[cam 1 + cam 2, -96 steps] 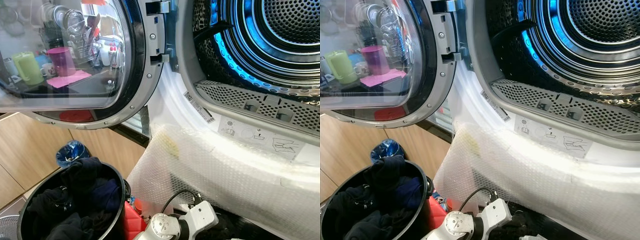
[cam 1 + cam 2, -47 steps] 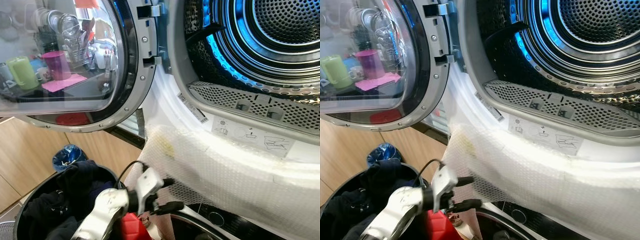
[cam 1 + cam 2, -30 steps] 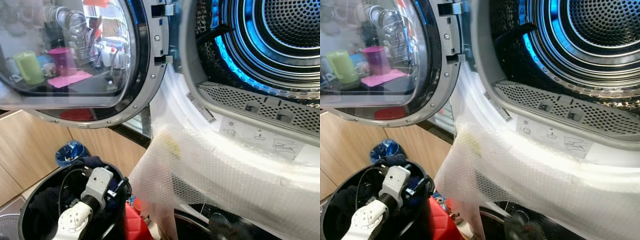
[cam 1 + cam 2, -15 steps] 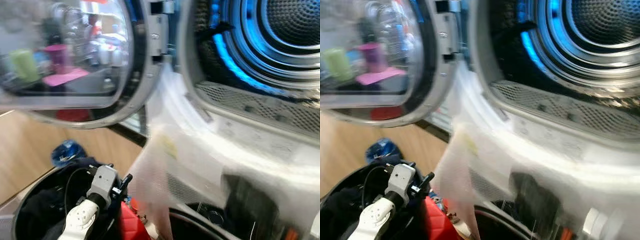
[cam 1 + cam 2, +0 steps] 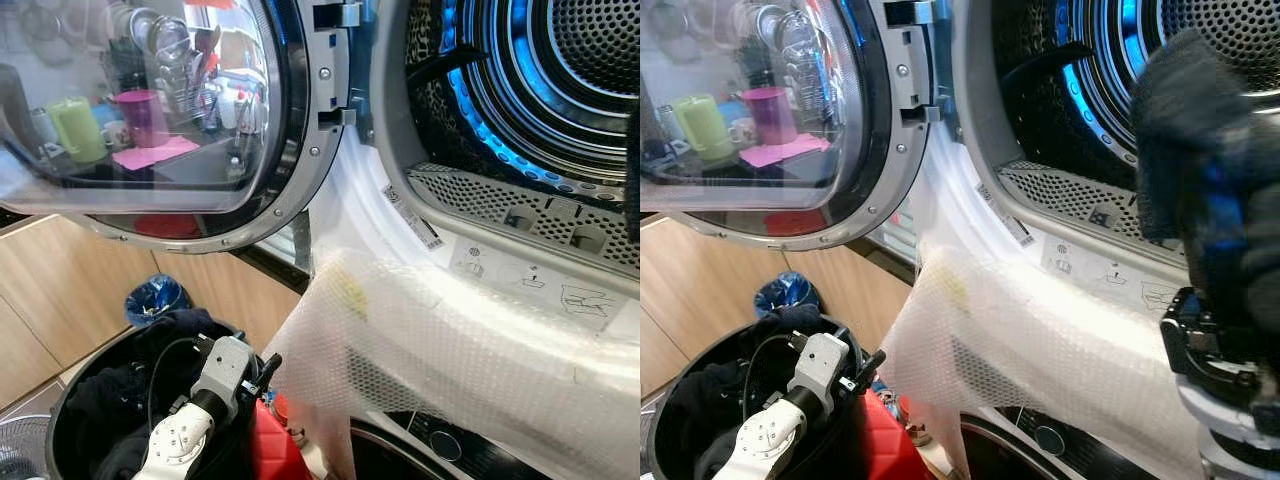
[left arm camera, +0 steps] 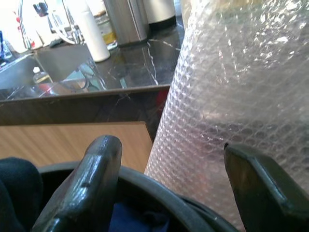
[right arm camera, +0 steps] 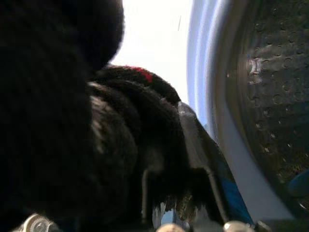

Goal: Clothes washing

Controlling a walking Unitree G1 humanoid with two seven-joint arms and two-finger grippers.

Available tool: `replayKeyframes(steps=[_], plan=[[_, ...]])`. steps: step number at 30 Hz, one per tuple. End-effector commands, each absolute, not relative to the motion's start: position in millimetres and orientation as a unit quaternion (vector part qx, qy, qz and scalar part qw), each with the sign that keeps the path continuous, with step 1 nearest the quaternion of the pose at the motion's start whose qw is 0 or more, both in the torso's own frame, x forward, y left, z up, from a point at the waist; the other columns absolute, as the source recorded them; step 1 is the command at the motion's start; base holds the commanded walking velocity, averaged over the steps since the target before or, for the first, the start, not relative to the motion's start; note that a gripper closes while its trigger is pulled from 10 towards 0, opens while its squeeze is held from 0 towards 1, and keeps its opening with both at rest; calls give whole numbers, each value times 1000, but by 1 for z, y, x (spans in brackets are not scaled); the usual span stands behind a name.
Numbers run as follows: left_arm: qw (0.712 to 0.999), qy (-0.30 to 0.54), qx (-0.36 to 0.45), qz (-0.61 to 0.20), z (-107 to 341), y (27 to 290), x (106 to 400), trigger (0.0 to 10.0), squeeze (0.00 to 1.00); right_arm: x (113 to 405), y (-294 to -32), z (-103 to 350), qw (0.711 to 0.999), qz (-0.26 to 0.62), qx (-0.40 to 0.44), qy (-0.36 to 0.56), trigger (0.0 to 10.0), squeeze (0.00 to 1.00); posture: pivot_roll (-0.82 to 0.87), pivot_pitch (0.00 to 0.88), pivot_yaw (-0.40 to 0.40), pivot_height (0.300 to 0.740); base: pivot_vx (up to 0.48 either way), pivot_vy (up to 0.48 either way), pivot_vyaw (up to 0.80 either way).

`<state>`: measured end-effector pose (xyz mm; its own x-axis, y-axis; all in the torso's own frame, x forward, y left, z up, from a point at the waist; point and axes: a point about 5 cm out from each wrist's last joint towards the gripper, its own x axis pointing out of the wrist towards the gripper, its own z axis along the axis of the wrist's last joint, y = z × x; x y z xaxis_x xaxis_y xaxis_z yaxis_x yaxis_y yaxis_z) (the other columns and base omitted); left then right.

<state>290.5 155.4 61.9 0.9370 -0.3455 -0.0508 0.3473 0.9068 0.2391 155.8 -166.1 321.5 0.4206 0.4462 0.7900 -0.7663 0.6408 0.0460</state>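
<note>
Change: the right gripper (image 5: 1215,330) has come up in front of the open round washing-machine drum of perforated steel (image 5: 1200,60); a second ago it was low, out of sight. It now carries a dark, fuzzy bundle of clothing (image 5: 1200,190).
Meaning: one load is on its way in, judged mid-transfer (not yet released inside the drum).
Right gripper state: clamped on the dark bundle; in the right wrist view the black knit, with a small red patch (image 7: 140,72), wraps over the fingers.
Left gripper: (image 5: 262,372) at the rim of the round black laundry bucket (image 5: 75,375), fingers (image 6: 87,188) spread apart, holding nothing.
Bucket contents: more dark garments (image 5: 120,400), so several transfers remain.
Garment look: thick, soft, black with blue tones, limp.
Nearby: bubble-wrap sheet (image 5: 470,350) draped over the machine's front lip, just beside the bucket; glass porthole door (image 5: 140,110) swung open.
</note>
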Motion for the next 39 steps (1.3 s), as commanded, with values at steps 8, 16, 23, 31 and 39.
replayKeyframes(steps=[8,16,23,31,39], plan=[[977,8,119,-178,58,153,290,10000,0,205,-149,344,828,391,141,-377,0,0,-1,0,73,740,0,0,0],[976,12,119,-181,57,151,291,10000,0,241,-135,364,839,356,126,-392,0,0,1,0,71,740,0,0,0],[974,19,118,-191,54,147,292,10000,0,303,-130,381,902,255,134,-321,0,0,-12,0,73,740,0,0,0],[973,28,117,-198,51,145,291,10000,0,333,-151,391,940,150,145,-272,0,0,-17,0,71,740,0,0,0],[970,37,116,-209,48,142,291,10000,0,366,-187,424,954,56,153,-251,0,0,-61,0,88,740,0,0,0]])
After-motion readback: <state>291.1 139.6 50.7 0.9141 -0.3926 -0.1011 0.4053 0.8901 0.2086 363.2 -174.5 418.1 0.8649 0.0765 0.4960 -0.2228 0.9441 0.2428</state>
